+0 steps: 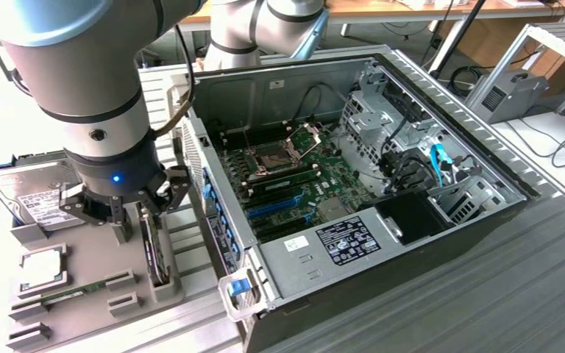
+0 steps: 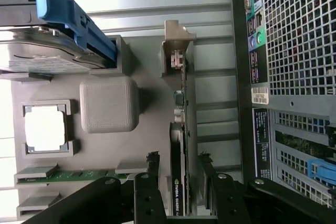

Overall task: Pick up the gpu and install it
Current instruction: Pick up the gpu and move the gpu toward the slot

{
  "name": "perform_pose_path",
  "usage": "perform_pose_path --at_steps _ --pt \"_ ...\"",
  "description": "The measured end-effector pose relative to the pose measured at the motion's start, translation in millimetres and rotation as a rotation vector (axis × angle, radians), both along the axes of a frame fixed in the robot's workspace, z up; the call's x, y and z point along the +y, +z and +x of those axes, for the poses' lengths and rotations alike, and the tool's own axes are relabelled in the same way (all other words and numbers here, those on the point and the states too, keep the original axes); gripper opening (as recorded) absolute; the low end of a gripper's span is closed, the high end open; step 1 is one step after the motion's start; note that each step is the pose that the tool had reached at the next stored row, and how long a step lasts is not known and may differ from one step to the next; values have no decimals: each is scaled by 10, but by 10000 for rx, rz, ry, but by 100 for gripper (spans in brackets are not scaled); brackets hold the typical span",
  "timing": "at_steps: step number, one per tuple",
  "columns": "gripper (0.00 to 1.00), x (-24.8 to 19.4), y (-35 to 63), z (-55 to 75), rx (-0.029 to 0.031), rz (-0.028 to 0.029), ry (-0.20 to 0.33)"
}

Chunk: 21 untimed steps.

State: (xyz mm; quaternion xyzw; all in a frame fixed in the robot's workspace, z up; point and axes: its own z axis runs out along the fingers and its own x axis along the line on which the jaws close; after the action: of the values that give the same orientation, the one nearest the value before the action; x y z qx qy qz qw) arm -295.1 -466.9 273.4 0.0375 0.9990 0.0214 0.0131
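Gripper (image 1: 133, 220) at the end of the arm hangs low over a grey tray (image 1: 86, 246), at the tray's edge nearest the open computer case (image 1: 361, 184). The gpu (image 1: 155, 254) stands on its long edge in a slot along that edge. The gripper sits right above the card's end that points away from the hard drive (image 1: 32, 195). That drive lies in its blue frame at the tray's corner away from the case. A square processor (image 1: 42, 268) rests in a pocket on the tray's outer edge. A green memory stick (image 1: 86, 288) lies along the edge nearest the camera. Inside the case the motherboard (image 1: 293, 176) lies bare, with blue slots (image 1: 273, 206) on it.

In the wrist view the gripper (image 2: 178, 158) looks straight down on the thin top edge of the gpu (image 2: 181, 114). Its black fingers (image 2: 152, 182) stand spread, one on each side of the card. A strip of tray (image 2: 147, 66) shows between each finger and the card, so the gripper is released and grasps nothing. The card's metal end bracket (image 2: 176, 32) is at the end away from the fingers. A raised grey block (image 2: 109, 104) sits beside the card. Beyond it lie the processor (image 2: 46, 125), the memory stick (image 2: 79, 174) and the hard drive (image 2: 47, 51). The case's perforated back panel (image 2: 299, 35) runs along the card's other side.
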Motion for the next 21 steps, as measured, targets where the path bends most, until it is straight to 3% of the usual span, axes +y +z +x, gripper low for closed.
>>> perform_pose_path --at_steps 13,16,21 --pt "42 -23 -129 0 0 -16 3" --pt "42 -7 -159 0 1 -27 1" --pt "42 55 -214 0 -1 -44 2"
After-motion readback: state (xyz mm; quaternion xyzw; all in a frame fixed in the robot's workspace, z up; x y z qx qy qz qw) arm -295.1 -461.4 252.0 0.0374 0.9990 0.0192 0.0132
